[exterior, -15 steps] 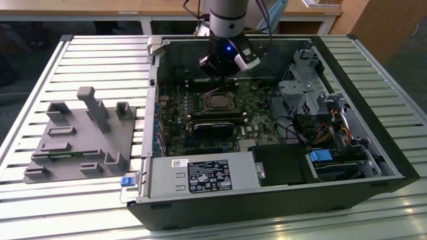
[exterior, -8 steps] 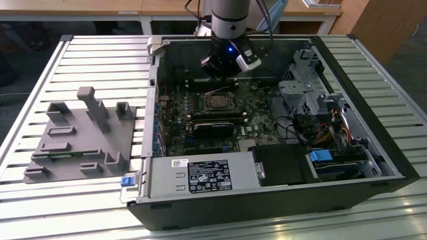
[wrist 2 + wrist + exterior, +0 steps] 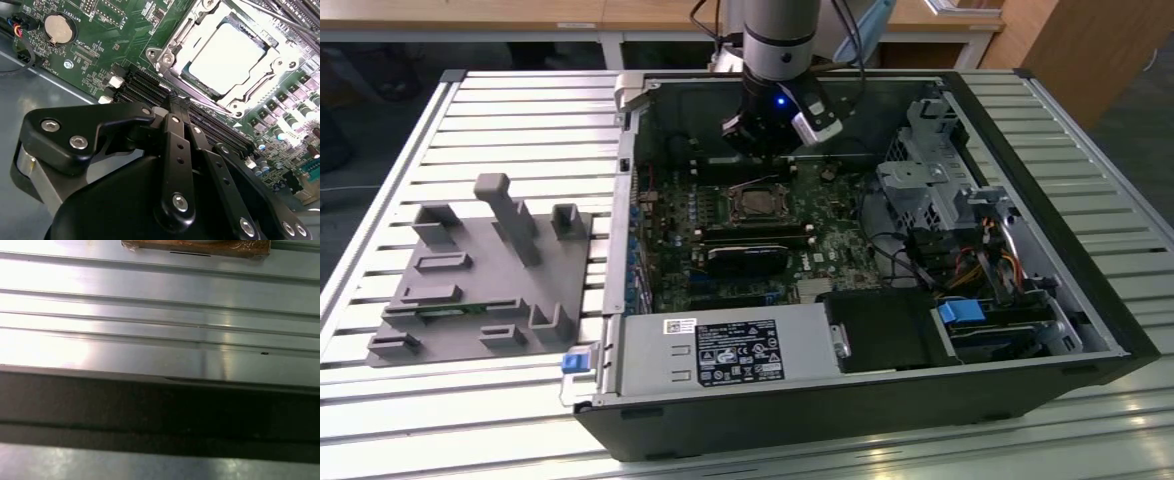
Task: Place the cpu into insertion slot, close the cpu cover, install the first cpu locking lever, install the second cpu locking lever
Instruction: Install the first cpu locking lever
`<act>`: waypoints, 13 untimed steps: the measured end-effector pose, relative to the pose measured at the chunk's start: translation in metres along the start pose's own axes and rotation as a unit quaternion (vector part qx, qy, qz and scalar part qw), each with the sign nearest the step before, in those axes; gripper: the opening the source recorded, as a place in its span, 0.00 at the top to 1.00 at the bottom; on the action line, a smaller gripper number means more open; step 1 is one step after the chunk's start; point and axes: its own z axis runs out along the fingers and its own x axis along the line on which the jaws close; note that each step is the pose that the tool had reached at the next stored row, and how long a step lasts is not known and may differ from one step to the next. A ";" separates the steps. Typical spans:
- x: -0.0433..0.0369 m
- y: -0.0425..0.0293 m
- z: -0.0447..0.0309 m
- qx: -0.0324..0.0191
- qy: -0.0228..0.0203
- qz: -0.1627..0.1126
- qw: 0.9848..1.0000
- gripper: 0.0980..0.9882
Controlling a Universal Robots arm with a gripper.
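Observation:
In the second wrist view the cpu lies flat in the insertion slot, its silver top glaring bright. The cpu cover, a silvery frame, lies down around the chip. My gripper is shut with nothing between its black fingers, and its tip hovers just beside the socket, over the long black slots. In the exterior view the gripper hangs inside the open computer case, a little behind the insertion slot on the green board.
A grey fixture block sits on the slatted table at the exterior view's left. Inside the case are a black module, a power supply and a drive cage. A coin battery sits on the board.

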 end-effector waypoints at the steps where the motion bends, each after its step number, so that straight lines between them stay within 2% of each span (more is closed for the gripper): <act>1: 0.0001 -0.0007 -0.0001 0.000 0.000 0.001 1.000 0.99; 7: -0.0006 -0.0030 0.0006 0.000 0.000 0.004 1.000 0.99; 13: -0.0020 -0.0033 0.0044 0.000 -0.001 0.007 1.000 0.99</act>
